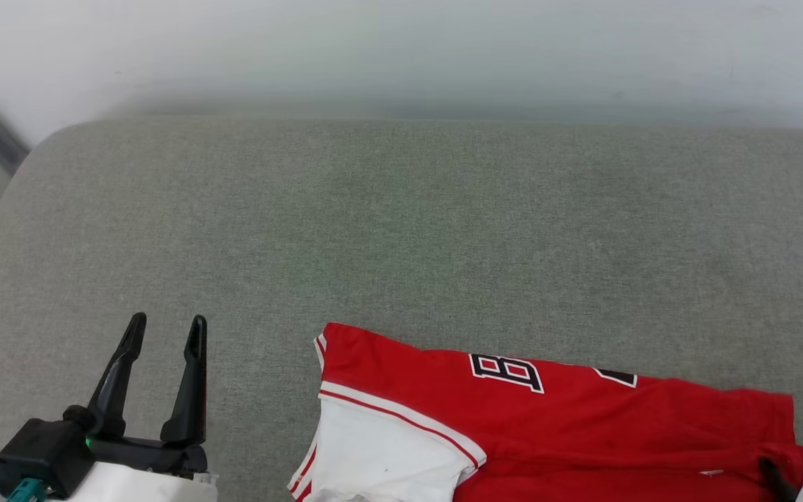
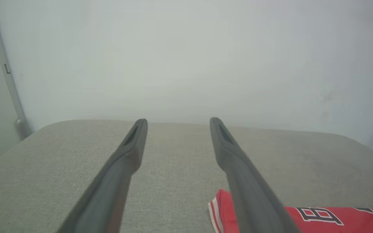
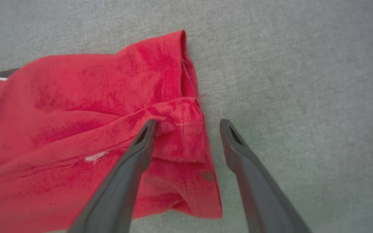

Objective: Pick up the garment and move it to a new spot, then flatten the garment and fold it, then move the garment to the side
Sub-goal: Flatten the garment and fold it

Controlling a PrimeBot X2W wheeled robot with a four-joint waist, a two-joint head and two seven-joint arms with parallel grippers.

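While the garment lies bunched at the grey cushion's near edge, head view reads a black letter "B". Left wrist view: left gripper spread, empty, beside the garment. Right wrist view: right gripper spread, empty, astride the red hem corner; advise pinching both layers.

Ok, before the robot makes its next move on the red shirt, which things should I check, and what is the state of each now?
1. Left gripper open, holding nothing: ok.
2. Right gripper open, holding nothing: ok.
3. Right gripper straddles the edge of the garment, one finger over red cloth, one over the grey cushion: ok.
4. Contact with the cloth: cannot tell.
5. Garment lies flat: not ok, creased near that edge.
6. Whole garment in the head view: not ok, cut off at the bottom.
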